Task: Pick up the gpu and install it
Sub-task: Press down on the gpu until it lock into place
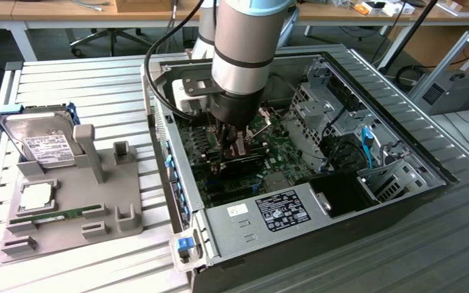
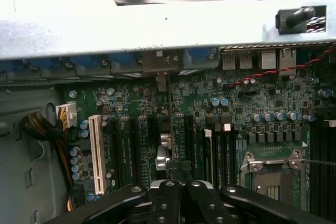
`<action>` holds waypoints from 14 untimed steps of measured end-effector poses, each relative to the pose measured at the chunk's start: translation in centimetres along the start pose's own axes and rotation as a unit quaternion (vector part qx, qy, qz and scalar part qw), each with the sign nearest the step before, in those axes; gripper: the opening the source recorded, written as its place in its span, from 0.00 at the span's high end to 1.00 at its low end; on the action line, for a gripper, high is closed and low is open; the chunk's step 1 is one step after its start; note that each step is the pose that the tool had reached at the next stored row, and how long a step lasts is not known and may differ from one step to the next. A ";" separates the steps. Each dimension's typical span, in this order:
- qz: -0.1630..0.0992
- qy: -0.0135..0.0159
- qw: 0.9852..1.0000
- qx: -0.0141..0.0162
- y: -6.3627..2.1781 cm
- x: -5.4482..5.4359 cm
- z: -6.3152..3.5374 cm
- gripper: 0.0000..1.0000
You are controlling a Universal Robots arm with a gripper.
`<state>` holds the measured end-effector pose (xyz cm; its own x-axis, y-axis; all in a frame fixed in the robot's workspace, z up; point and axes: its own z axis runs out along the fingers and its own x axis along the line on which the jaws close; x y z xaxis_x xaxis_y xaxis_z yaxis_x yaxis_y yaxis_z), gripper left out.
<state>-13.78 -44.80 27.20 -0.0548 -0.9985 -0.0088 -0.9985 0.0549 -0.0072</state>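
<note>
From the exterior view we look down from high and a little to one side over the slatted table, with the open computer case filling the centre and right of the frame. The wrist view sits close above the motherboard, looking down past the gripper at the lower edge. Both views share the motherboard's expansion slots.

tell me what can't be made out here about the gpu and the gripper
- gpu, exterior view: mostly hidden behind the arm and gripper; whether it sits in the slot is unclear.
- gpu, wrist view: seen edge-on as a thin line.
- gripper, wrist view: cut off by the picture's edge.
</note>
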 end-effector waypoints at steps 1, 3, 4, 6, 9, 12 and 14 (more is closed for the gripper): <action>0.000 0.000 1.000 0.000 0.01 0.0 -0.01 0.89; 0.000 0.000 1.000 0.000 0.01 0.0 -0.03 0.89; 0.000 0.000 1.000 0.000 0.01 0.0 -0.03 0.89; 0.000 0.000 1.000 0.000 0.01 0.0 -0.03 0.89; 0.000 0.000 1.000 0.000 0.01 0.0 -0.03 0.89; 0.000 0.000 1.000 0.000 0.01 0.0 -0.10 0.89; 0.000 0.001 1.000 0.000 -0.01 0.0 -1.17 0.89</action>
<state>-13.79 -44.80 28.38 -0.0548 -0.9985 -0.0067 -0.9985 0.0548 -0.0070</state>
